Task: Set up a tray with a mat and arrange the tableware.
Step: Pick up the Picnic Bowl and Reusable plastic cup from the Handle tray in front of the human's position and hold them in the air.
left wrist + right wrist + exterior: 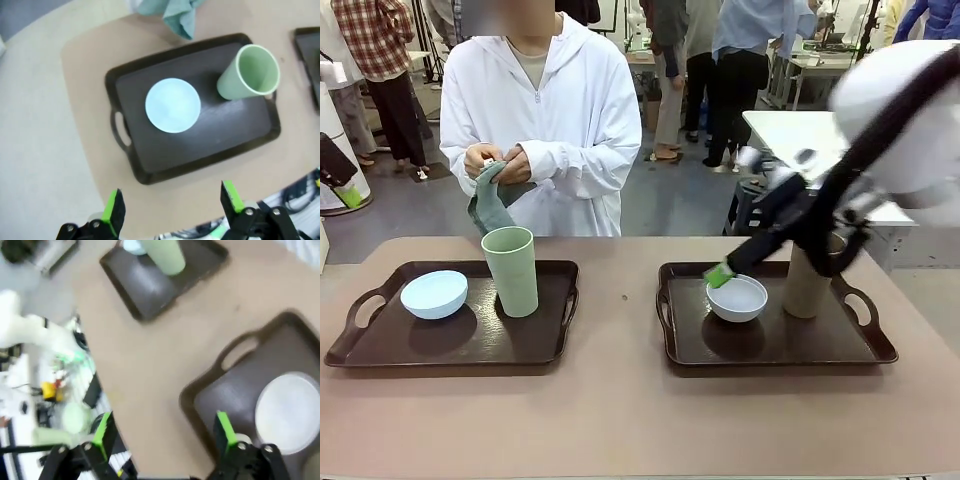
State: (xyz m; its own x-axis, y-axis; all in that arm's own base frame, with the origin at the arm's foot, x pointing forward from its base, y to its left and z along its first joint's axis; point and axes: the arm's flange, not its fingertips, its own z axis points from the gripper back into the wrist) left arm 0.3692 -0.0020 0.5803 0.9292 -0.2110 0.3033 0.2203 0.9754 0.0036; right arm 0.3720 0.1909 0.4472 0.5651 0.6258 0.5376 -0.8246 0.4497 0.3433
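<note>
Tableware, left tray: a matte pale blue round bowl [433,294] sits near the left end of a dark brown handled tray [450,362]. A tall pale green handleless cup [510,270] stands upright toward the tray's far right corner, apart from the bowl.
Tableware, right tray: a matte white round bowl [737,298] sits left of centre on a second dark brown tray [780,358]. A tall tan-brown cup [807,285] stands upright just beside it, toward the right end.
Cloth: a grey-green cloth [490,205] hangs from the person's hands [495,160] beyond the far edge of the beige table [620,420].
Left gripper [171,197]: fingers spread wide and empty, above the table's near edge.
Right gripper [162,425]: fingers spread wide and empty, over the second tray's left end. One green pad is by the white bowl's rim, and I cannot tell whether they touch.
</note>
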